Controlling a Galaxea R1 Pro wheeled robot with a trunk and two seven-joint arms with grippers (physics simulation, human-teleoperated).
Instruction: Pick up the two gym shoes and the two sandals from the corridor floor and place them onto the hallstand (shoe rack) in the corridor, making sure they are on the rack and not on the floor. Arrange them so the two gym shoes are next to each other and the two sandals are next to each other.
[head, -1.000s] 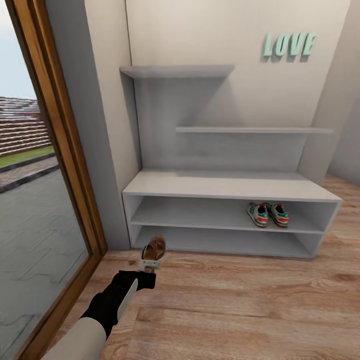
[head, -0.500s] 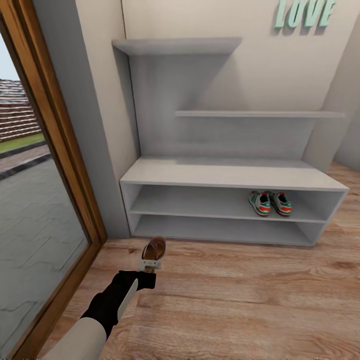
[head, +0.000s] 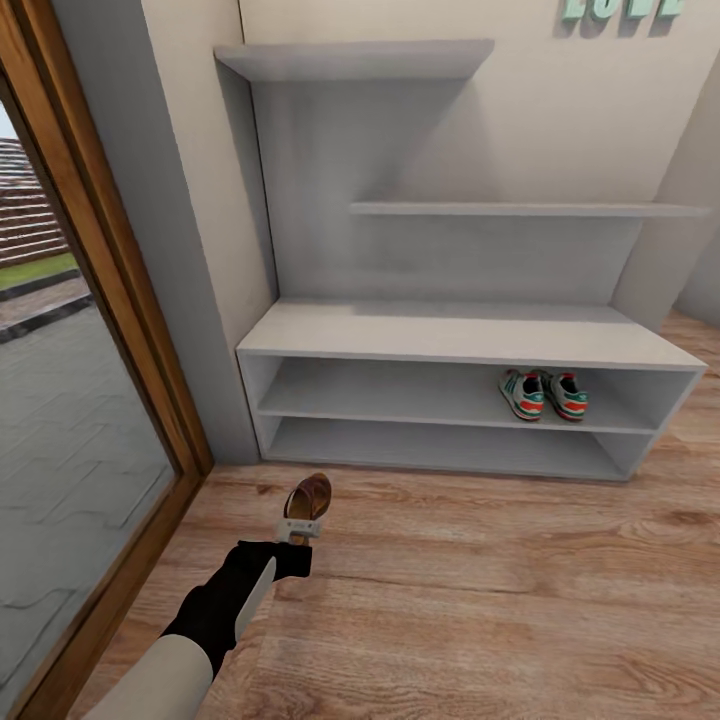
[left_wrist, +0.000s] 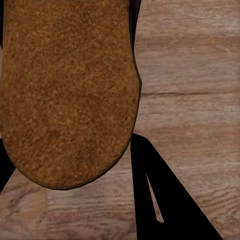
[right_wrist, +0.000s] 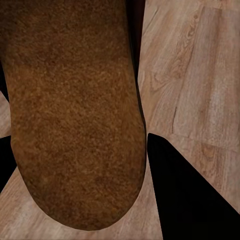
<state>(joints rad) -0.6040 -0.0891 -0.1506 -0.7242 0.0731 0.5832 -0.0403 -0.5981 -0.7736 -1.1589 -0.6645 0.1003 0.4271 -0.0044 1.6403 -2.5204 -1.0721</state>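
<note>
Brown suede-soled sandal (head: 308, 497) sits clenched in our left hand (head: 299, 528) above the wood-plank floor (head: 500, 600); our right hand grips a second brown sandal (right_wrist: 75, 115). Ahead of the left hand, cream-and-green sneakers (head: 545, 394) rest together on the white-grey hallstand (head: 450, 335).

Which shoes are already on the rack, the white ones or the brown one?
The white gym shoes, side by side on the hallstand's upper open shelf, toward its right end. The brown sandal is held in the left gripper, above the corridor floor.
</note>
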